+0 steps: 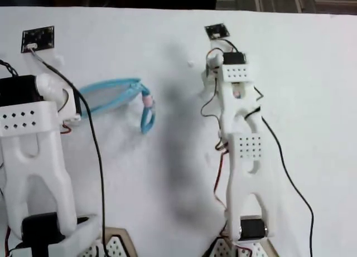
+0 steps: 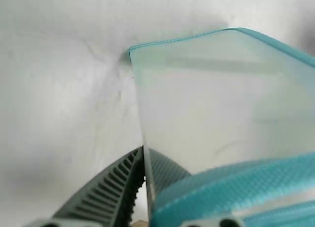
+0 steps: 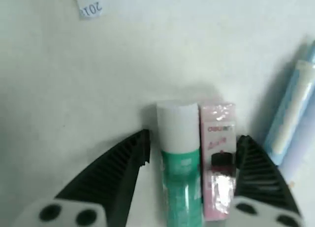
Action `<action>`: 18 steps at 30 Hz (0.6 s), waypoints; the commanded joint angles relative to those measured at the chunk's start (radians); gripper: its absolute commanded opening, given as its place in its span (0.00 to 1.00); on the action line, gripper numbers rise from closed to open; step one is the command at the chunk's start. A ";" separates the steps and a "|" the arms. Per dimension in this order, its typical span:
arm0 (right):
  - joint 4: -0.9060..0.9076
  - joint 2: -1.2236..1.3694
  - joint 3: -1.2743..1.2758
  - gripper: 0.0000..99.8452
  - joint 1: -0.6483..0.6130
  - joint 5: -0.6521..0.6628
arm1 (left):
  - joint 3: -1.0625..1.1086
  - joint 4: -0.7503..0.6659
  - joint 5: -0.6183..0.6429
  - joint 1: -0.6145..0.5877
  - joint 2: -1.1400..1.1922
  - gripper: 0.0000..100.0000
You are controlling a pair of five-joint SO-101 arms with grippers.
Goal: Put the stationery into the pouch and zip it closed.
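The pouch (image 1: 114,94) is translucent with a teal zip edge and a pink pull (image 1: 148,100). It lies at the left middle of the white table. My left gripper (image 2: 143,160) is shut on the pouch (image 2: 216,109), pinching its wall near one corner; in the high view this gripper (image 1: 77,105) meets the pouch's left end. My right gripper (image 3: 192,150) is open and low over the table. Its fingers straddle a green glue stick with a white cap (image 3: 178,153) and a pink boxed eraser (image 3: 216,158), which lie side by side. A blue and white pen (image 3: 290,113) lies just outside one finger. In the high view the right gripper (image 1: 216,62) covers these items.
Two small dark boards (image 1: 38,38) (image 1: 216,30) lie near the table's far side, with cables running back to the arms. A small white label (image 3: 90,9) sits on the table ahead of the right gripper. The table's far edge (image 1: 139,9) runs along the back.
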 commanded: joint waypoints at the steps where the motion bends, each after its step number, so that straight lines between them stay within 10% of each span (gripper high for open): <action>1: 0.101 0.076 -0.166 0.19 -0.031 0.009 | 0.002 0.000 -0.003 0.010 0.033 0.02; 5: 0.157 0.113 -0.287 0.01 -0.039 0.048 | 0.002 0.000 -0.005 0.010 0.033 0.02; 18: 0.335 -0.082 -0.451 0.02 -0.101 0.009 | 0.002 0.000 -0.006 0.010 0.033 0.02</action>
